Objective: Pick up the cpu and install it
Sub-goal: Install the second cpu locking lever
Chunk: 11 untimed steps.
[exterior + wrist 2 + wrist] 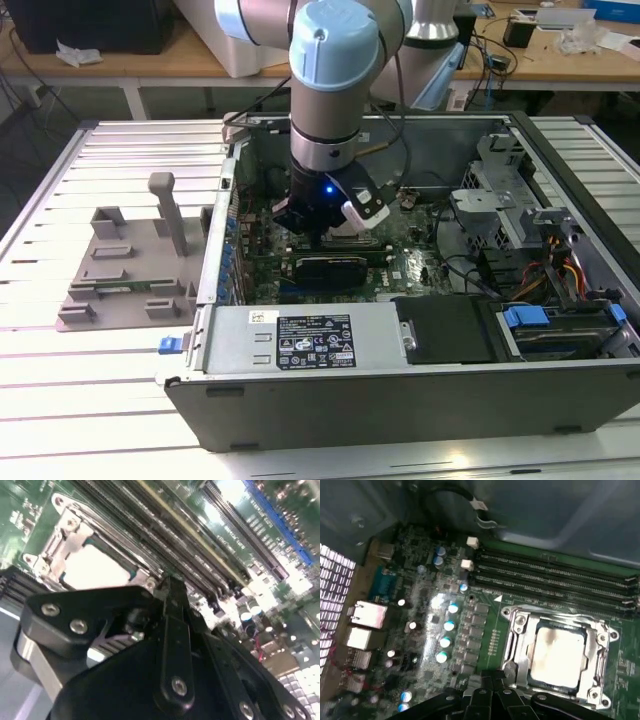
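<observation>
The cpu (pixel 556 654) lies flat in the metal socket frame (pixel 516 630) on the green motherboard, its silvery top bright with glare; it is the pale square cpu (pixel 94 572) in the second wrist view. My gripper (pixel 326 226) hangs inside the open computer case, low over the board. Its black fingers meet at the tips, with nothing between them, in both wrist views. The gripper (pixel 490 678) stands just beside the socket's edge, apart from the chip. In the second wrist view the gripper (pixel 168 583) ends next to the socket corner.
Memory slots (pixel 555 572) run along one side of the socket, with capacitors (pixel 447 625) and rear ports (pixel 367 615) on the other. The case (pixel 420 400) holds a power supply (pixel 310 342), drive cage (pixel 560 325) and cables. A grey tray block (pixel 130 265) sits on the slatted table at the exterior view's left.
</observation>
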### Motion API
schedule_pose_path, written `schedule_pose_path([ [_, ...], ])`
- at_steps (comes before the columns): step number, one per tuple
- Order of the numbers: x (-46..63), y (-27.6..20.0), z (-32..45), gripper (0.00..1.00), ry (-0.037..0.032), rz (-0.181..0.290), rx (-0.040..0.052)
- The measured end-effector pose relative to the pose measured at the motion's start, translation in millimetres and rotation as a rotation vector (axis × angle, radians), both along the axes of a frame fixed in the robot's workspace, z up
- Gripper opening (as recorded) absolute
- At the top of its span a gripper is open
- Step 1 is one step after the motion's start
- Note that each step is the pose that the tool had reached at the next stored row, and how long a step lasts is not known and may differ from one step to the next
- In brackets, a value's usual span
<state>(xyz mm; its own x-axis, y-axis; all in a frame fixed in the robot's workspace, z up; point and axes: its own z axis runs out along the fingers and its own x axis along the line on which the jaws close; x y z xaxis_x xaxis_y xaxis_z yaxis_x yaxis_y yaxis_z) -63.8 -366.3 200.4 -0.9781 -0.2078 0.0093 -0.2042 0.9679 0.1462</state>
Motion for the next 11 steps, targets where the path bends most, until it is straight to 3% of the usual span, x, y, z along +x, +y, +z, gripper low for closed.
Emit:
schedule_pose_path([
  [4, 0.0, 1.3, 0.3, 0.10, -0.0017, 0.001, 0.0000],
  [5, 0.1, 1.4, 2.9, 0.10, -0.0036, 0.001, 0.0000],
  [6, -0.1, 1.2, 10.0, 0.10, -0.0037, 0.001, -0.0077],
  [7, -0.1, 1.4, 12.2, 0.10, -0.0037, 0.001, -0.0102],
  [8, 0.2, 2.1, 15.9, 0.10, -0.0037, 0.001, -0.0159],
  [11, 9.3, 12.7, 17.6, 0.10, -0.0014, 0.001, -0.0569],
])
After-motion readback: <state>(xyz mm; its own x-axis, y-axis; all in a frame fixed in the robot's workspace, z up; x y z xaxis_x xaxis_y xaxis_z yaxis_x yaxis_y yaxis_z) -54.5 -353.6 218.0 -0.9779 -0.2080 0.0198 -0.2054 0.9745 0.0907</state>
